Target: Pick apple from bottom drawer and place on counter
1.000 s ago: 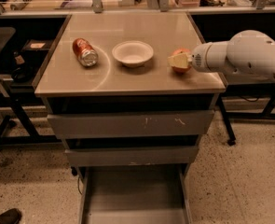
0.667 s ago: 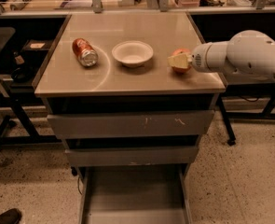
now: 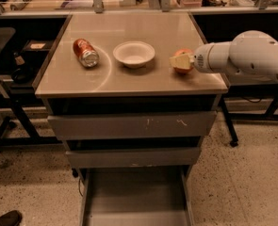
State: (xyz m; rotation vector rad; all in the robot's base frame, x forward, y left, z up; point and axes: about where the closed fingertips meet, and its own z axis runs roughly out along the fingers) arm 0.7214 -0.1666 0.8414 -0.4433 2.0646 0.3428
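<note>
Stillness is the main news: against the views from a second ago, nothing has shifted, leaving aside the tool's jaws, which I cannot make out well enough to judge. The apple (image 3: 183, 70) sits at the same spot on the right side of the bench (image 3: 143, 81), near its right edge and well apart from the white bowl (image 3: 134, 53) in the middle. The tool (image 3: 182, 61) is at the apple, reaching in from the right on its white arm (image 3: 251, 55), just as it was. The red soda can (image 3: 85, 52) lies on its side to the left, unmoved.

The apple looks to be down on the bench surface or just above it; I cannot tell which. I also cannot tell whether the tool is pinching the apple or has let go, since its pale front covers the fruit's middle.

The bottom drawer (image 3: 136, 197) stands pulled out with no apple in it. I judge that the carry is over and the placing is at its last step: draw the arm back to the right without nudging the fruit toward the edge.
</note>
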